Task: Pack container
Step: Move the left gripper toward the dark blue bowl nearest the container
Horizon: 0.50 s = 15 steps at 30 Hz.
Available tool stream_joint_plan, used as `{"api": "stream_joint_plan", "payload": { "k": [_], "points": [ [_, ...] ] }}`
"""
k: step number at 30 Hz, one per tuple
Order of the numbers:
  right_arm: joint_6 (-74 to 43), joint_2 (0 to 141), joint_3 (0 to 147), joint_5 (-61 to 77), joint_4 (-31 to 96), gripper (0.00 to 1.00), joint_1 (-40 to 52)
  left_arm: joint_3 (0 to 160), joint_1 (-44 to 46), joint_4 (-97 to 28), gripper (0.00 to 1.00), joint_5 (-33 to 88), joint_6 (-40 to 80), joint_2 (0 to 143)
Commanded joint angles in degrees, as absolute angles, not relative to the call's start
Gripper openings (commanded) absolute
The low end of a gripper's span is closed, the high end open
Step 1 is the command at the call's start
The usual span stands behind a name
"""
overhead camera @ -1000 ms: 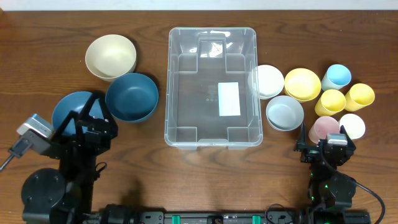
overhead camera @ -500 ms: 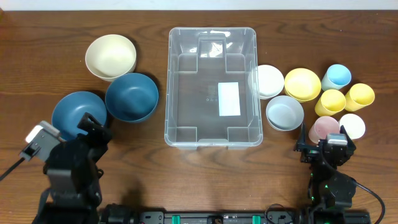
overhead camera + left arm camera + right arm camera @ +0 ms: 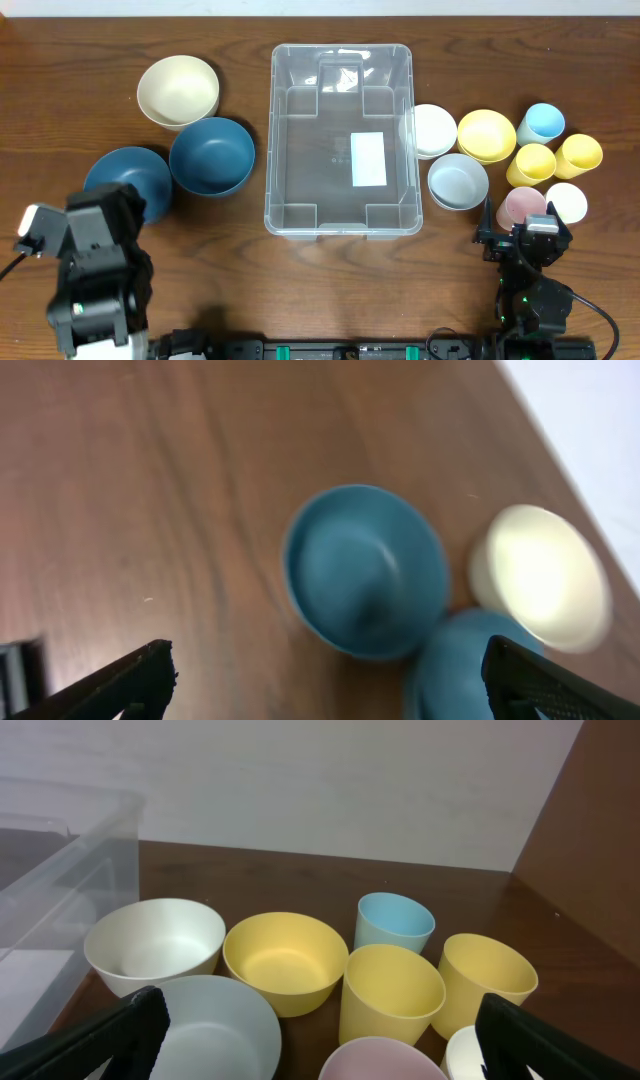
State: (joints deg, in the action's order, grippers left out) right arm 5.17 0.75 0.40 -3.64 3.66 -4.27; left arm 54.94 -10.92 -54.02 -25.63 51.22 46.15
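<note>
The clear container (image 3: 340,140) stands in the middle of the table, with nothing in it but its white label (image 3: 368,158). One corner of it shows in the right wrist view (image 3: 60,850). My left gripper (image 3: 105,210) is open and holds nothing, at the front left by a blue bowl (image 3: 128,178). In the left wrist view the jaws (image 3: 325,685) are spread wide above bare wood, short of that bowl (image 3: 365,570). My right gripper (image 3: 525,228) is open and holds nothing, just in front of the cups, and its jaws show in the right wrist view (image 3: 320,1040).
Left of the bin are a cream bowl (image 3: 178,90) and a second blue bowl (image 3: 211,155). On its right are a white bowl (image 3: 432,130), a yellow bowl (image 3: 486,135), a pale bowl (image 3: 458,181), a light blue cup (image 3: 541,123), two yellow cups (image 3: 531,163), a pink cup (image 3: 521,207) and a white cup (image 3: 566,203).
My left arm has drawn back toward the front left, off the blue bowl. The right arm and all the dishes are where they were.
</note>
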Motion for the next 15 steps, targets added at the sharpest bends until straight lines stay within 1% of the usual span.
{"api": "stream_joint_plan", "payload": {
  "k": [1, 9, 13, 15],
  "points": [
    [4.56, 0.86, 0.34, -4.05, 3.88, 0.99, -4.78, 54.54, -16.8, -54.35, 0.98, -23.7, 51.4, 49.69],
    [4.56, 0.86, 0.34, -4.05, 3.88, 0.99, -4.78, 54.54, -30.13, -54.33, 0.98, -13.21, 51.11, 61.1],
    [4.56, 0.86, 0.34, -4.05, 3.9, 0.99, -4.78, 54.54, -34.48, -53.19, 0.99, -8.23, 51.11, 67.57],
    [4.56, 0.86, 0.34, -4.05, 3.9, 0.99, -4.78, 54.54, -35.88, -51.99, 0.98, -5.78, 51.11, 70.63]
  ]
}}
